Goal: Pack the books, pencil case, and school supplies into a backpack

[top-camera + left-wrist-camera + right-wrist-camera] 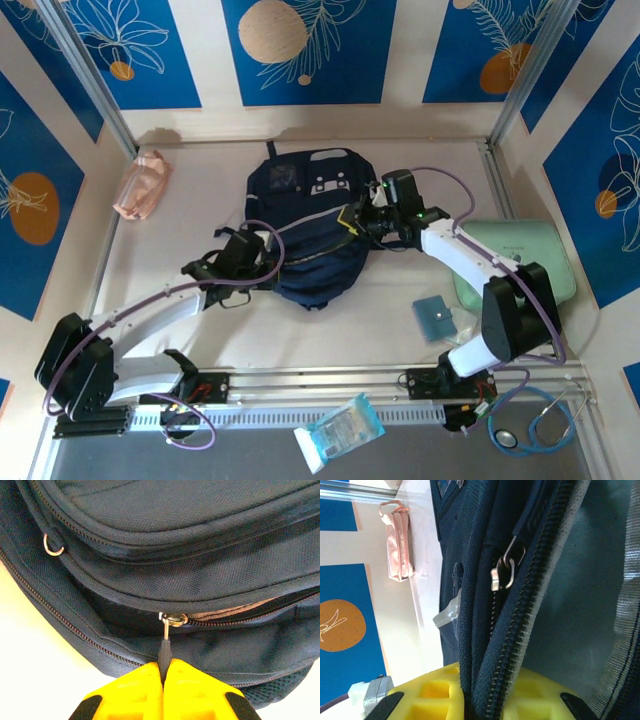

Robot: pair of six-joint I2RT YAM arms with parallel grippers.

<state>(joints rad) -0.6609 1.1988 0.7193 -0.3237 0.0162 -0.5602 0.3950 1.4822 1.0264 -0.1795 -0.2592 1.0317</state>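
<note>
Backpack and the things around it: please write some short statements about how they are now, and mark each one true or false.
1. The left tool is shut on the zip pull of the backpack. True.
2. The pink pencil case lies inside the backpack. False: it lies on the table at the far left, apart from the backpack.
3. The right tool pinches a zip edge of the backpack. True.
4. The teal pad lies on top of the mint-green case. False: it lies on the table beside that case.

Nothing is legible; marks (333, 185) on the backpack (300, 265) are too small.
</note>
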